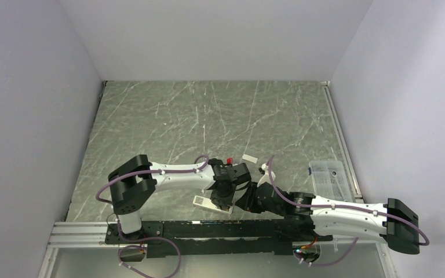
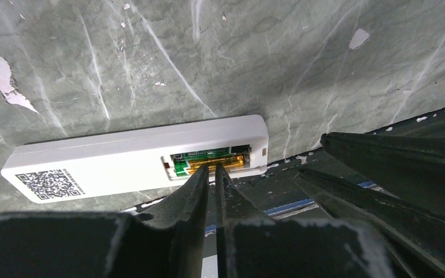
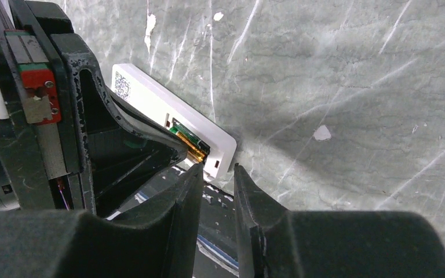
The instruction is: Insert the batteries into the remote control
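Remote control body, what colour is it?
White remote control, black QR code at one end; left wrist view shows it best.

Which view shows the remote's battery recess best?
Left wrist: the remote control lies with its recess up, with two batteries in it, just ahead of the shut left gripper. Right wrist sees the recess obliquely, partly behind that gripper. Top external shows only the remote's white end; the recess is hidden under that gripper.
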Controlling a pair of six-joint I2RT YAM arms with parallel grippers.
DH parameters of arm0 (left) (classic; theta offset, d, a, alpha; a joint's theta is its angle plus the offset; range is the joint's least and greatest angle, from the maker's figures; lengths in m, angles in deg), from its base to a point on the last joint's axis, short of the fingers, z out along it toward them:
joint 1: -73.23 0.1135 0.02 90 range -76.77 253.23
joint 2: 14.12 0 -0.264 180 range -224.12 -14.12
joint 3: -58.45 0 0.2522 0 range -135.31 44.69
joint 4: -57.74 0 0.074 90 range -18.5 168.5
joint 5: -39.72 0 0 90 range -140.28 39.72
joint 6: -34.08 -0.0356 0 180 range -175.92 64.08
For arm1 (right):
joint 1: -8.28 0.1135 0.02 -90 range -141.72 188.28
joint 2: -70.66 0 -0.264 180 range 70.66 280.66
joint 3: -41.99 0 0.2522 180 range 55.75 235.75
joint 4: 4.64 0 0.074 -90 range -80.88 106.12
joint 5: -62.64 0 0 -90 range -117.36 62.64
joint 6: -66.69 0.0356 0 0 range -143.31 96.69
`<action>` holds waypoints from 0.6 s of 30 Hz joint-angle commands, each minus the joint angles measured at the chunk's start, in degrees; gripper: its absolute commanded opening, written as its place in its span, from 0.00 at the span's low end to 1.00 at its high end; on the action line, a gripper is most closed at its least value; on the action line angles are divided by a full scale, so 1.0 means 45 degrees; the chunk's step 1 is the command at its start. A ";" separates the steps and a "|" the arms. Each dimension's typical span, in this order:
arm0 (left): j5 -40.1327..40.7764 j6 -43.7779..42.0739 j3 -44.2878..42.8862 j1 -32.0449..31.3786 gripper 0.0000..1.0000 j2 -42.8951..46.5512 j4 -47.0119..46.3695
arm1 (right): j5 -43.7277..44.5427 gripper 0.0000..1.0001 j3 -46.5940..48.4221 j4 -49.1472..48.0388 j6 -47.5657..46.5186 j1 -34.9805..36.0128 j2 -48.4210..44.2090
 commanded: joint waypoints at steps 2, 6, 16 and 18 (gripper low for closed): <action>0.0283 0.0299 0.0288 -0.0085 0.15 -0.0435 -0.0301 | 0.0194 0.28 0.0113 -0.0128 -0.0020 -0.0014 -0.0111; 0.0307 0.0403 0.0624 -0.0085 0.15 -0.0581 -0.0478 | 0.0159 0.28 0.0133 -0.0109 -0.0062 -0.0014 -0.0053; -0.0035 0.0656 0.1930 -0.0085 0.13 -0.0840 -0.1758 | 0.0074 0.28 0.0198 0.0047 -0.0052 -0.0014 0.0077; -0.0003 0.0584 0.1877 -0.0085 0.13 -0.0816 -0.1771 | 0.0095 0.28 0.0275 0.0122 -0.0076 -0.0014 0.0141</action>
